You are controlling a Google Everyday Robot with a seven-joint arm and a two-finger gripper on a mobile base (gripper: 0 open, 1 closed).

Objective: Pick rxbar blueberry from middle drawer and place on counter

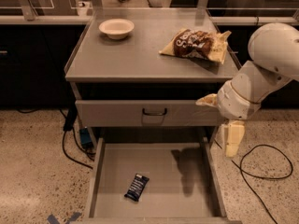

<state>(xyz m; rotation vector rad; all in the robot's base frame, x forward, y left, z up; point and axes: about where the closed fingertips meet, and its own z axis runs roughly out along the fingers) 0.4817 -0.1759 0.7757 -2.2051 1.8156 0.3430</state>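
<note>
The rxbar blueberry (137, 187), a small dark navy bar with white print, lies flat on the floor of the open middle drawer (187, 195), left of centre near the front. My gripper (232, 138) hangs from the white arm (261, 73) outside the drawer's right wall, above floor level and well to the right of the bar. It holds nothing that I can see. The counter (135, 55) is the grey cabinet top above.
A white bowl (116, 28) sits at the counter's back left and a brown-and-yellow chip bag (198, 44) at its back right. A closed drawer front with a black handle (154, 112) is above the open drawer. Cables (261, 171) lie on the speckled floor on both sides.
</note>
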